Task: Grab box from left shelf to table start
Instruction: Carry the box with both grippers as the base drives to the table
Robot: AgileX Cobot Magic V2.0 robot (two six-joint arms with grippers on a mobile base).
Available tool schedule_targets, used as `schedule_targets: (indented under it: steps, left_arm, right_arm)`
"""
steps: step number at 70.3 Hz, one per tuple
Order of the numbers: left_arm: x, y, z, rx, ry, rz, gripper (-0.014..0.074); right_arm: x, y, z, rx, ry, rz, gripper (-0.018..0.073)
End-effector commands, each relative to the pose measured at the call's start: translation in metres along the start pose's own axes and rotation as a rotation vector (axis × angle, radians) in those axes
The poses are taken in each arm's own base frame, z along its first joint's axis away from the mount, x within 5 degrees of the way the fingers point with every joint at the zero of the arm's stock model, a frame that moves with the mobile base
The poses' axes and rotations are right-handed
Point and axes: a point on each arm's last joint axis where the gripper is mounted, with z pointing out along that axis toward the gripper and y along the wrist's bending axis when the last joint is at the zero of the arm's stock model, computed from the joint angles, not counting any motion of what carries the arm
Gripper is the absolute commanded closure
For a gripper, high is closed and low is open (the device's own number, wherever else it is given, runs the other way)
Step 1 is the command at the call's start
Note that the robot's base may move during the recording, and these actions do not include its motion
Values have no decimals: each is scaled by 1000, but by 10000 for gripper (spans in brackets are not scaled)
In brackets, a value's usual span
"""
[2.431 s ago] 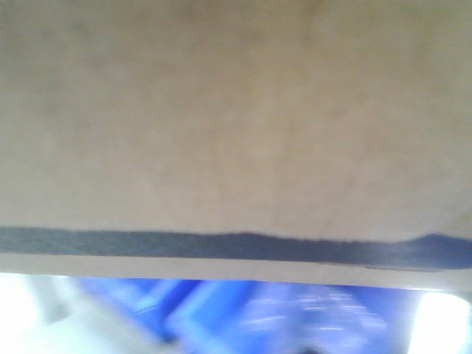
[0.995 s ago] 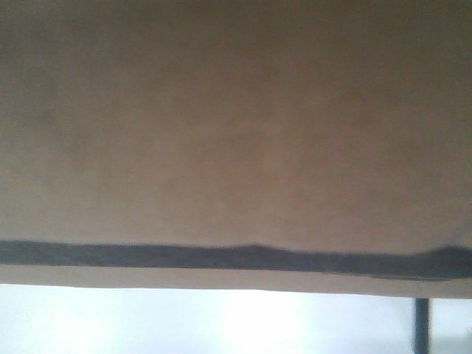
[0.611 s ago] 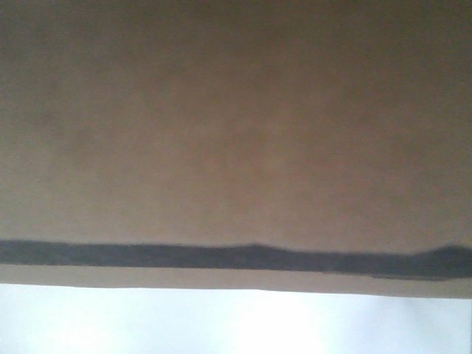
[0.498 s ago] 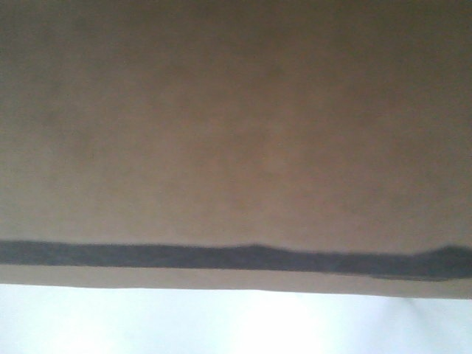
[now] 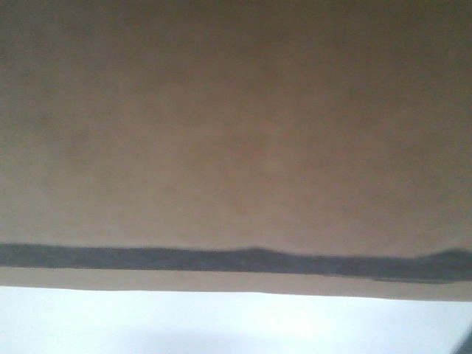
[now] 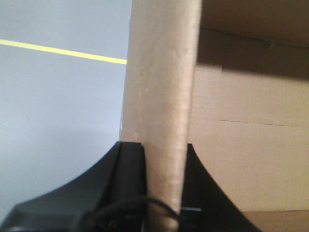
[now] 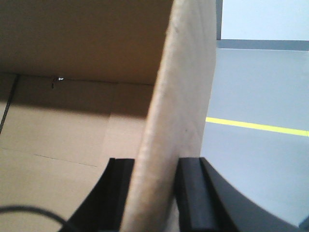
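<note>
The brown cardboard box (image 5: 236, 133) fills most of the front view, with a dark stripe (image 5: 221, 259) near its lower edge. Below it runs a pale white band, the table (image 5: 221, 324). In the left wrist view my left gripper (image 6: 164, 145) is shut on an upright wall of the box (image 6: 161, 72), one black finger (image 6: 131, 164) on each side. My right gripper (image 7: 154, 162) is likewise shut on the opposite wall of the box (image 7: 186, 72), whose open inside lies to its left. The left shelf is out of view.
Both wrist views look down past the box walls onto grey floor with a yellow line (image 6: 63, 50) (image 7: 256, 126). A dark shape (image 5: 466, 343) cuts into the bottom right corner of the front view.
Blurred blue parts under the box 2.4 s ago have given way to the pale white surface. A dark shape at lower right has just come into view. The box keeps its place in view.
</note>
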Motion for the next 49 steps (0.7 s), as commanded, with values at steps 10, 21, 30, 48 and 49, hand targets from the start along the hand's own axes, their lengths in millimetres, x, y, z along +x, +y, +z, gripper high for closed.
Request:
schedule_targets:
  steps: [10, 21, 30, 48, 49]
  left_arm:
    - [-23, -6, -12, 65, -212, -41, 687]
    - [-23, -6, -12, 68, -213, -42, 687]
    - [-23, -6, -12, 65, -212, -42, 687]
    - [-23, -6, -12, 65, -212, -42, 687]
    - [-23, -6, -12, 65, -212, -42, 687]
  right_arm:
    - [-20, -6, -1, 83, -145, -67, 501]
    - [-20, -6, -1, 83, -145, -67, 501]
    - [-20, -6, -1, 83, -144, -67, 501]
    - [-20, -6, -1, 83, -144, -67, 501]
    - [-20, -6, -1, 83, -144, -67, 501]
